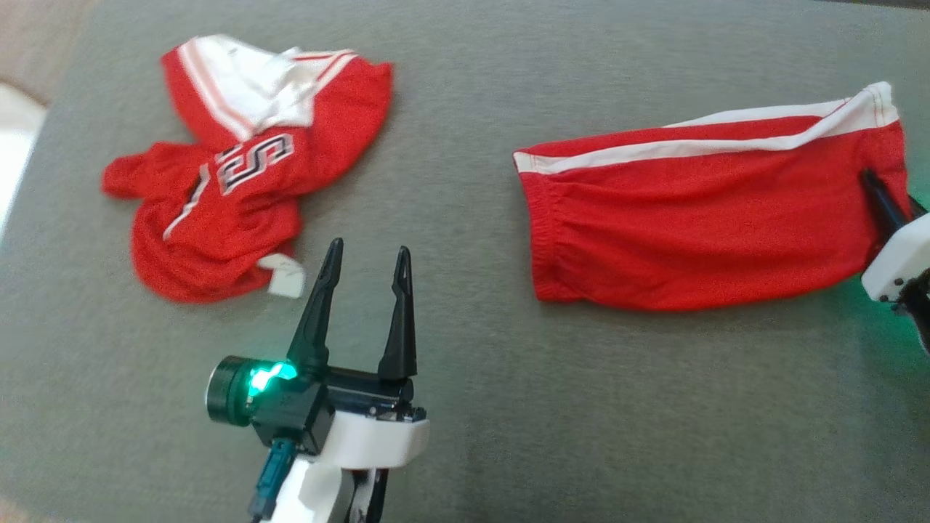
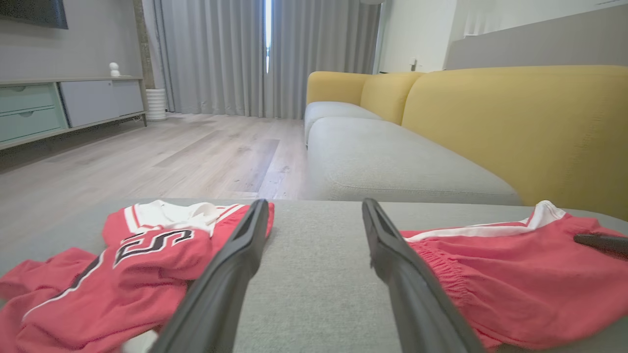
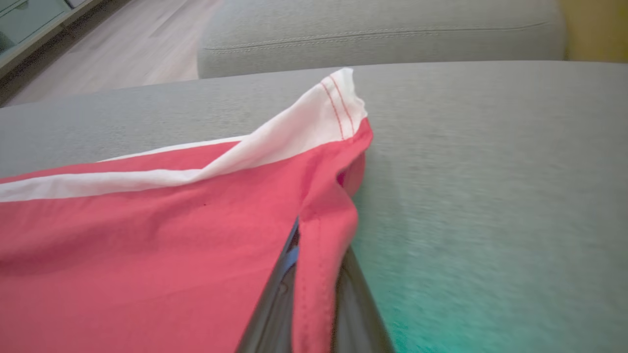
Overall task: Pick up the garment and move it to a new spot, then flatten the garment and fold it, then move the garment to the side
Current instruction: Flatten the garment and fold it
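The garment, a pair of red shorts (image 1: 697, 218) with a white side stripe, lies flat on the right of the grey cushioned surface (image 1: 508, 407). At its right hem my right gripper (image 1: 868, 178) is shut on a fold of the red cloth. In the right wrist view the hem (image 3: 324, 211) stands pinched between the two dark fingers (image 3: 267, 314). My left gripper (image 1: 369, 250) hovers open over bare grey fabric, left of the shorts (image 2: 515, 284), with nothing between its fingers (image 2: 230, 264). The tip of the right gripper (image 2: 601, 241) rests on the shorts' far end.
A crumpled red jersey (image 1: 240, 189) with white collar and black lettering lies at the left, close to my left fingertips; it also appears as the jersey (image 2: 98, 274). Beyond the surface stand a grey-and-yellow sofa (image 2: 490, 122) and wooden floor (image 2: 147, 157).
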